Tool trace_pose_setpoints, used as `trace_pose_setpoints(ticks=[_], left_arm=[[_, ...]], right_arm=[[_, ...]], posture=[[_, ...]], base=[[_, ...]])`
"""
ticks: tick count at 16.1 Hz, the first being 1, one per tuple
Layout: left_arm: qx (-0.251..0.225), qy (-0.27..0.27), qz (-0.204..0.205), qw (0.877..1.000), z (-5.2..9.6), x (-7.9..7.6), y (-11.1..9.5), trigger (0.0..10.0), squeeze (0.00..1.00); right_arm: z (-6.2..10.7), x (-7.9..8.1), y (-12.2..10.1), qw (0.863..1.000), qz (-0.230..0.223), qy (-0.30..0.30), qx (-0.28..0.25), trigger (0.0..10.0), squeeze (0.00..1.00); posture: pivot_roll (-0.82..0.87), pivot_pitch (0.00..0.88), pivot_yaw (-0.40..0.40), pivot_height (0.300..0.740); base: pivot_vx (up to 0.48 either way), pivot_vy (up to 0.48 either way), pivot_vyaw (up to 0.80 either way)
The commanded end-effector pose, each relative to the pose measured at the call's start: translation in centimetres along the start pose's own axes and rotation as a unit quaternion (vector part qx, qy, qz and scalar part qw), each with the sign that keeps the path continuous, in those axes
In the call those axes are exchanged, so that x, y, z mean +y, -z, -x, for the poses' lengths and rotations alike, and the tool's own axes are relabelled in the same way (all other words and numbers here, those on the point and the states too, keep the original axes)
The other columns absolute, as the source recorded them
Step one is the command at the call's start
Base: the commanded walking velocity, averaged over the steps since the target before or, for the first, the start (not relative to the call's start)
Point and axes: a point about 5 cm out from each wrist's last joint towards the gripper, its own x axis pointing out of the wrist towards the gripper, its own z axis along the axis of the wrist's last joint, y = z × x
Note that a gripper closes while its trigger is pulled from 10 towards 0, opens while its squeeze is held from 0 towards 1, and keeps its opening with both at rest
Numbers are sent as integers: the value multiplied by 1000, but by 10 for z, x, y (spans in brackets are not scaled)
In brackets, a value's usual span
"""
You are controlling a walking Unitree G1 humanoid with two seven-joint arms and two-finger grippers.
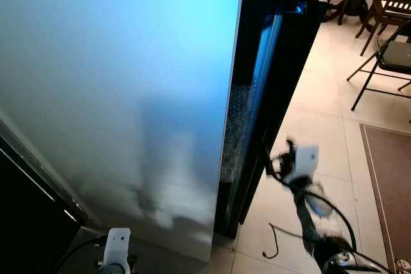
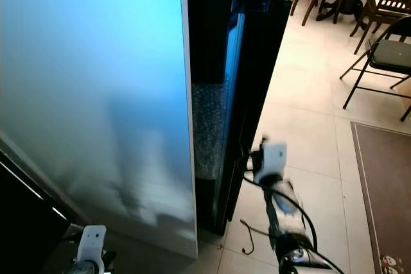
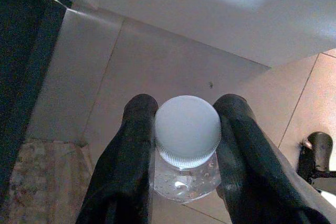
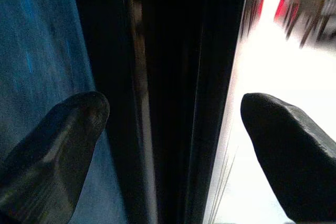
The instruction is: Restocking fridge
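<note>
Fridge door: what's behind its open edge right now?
Behind the fridge door edge shows a narrow dark gap with a strip of bubbled lining. Shelves and contents are hidden by the door and shadow.

The wide fridge door [image 1: 122, 94] stands as a flat wall across the left and middle, blocking any reach that way. Between its edge and the dark fridge body [image 1: 282, 81] runs only a narrow dark gap [image 1: 234, 139], and the right tool [image 4: 173, 129], fingers spread wide, faces that slot. To the right the tiled floor [image 1: 321, 113] lies open up to a folding chair [image 1: 385, 62].
</note>
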Motion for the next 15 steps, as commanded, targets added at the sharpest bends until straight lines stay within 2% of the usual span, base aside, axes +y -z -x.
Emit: trace_pose_setpoints(ticks=[1,3,6,7,9,10,12,15], left_arm=[[10,-3,1,1000,1,2,5,10000,0],[10,-1,1,1000,1,1,5,10000,0],[12,1,1,1000,1,-1,6,10000,0],[13,2,-1,1000,1,-2,6,10000,0],[12,2,4,1000,1,-2,6,10000,0],[12,1,4,1000,1,-2,6,10000,0],[13,2,3,1000,1,-2,6,10000,0],[13,2,2,1000,1,-3,5,10000,0]], right_arm=[[-6,7,-12,999,12,-18,-32,10000,0],[-6,20,-18,997,26,-58,-44,10000,0],[-1,29,-19,995,28,-80,-47,10000,0],[-3,27,-21,996,36,-71,-48,10000,0],[-8,12,-35,997,51,8,-61,10000,0],[-9,11,-43,996,53,23,-70,10000,0],[-12,11,-52,995,53,28,-79,10000,0],[-19,14,-55,996,48,21,-70,10000,0]], posture=[[110,0,-30,740],[105,0,-36,740],[92,0,-36,740],[98,0,-38,740],[101,0,-44,740],[99,0,-44,740],[92,0,-41,740],[100,0,-41,740]], base=[[0,0,0],[0,0,0],[0,0,0],[0,0,0],[0,0,0],[0,0,0],[0,0,0],[0,0,0]])
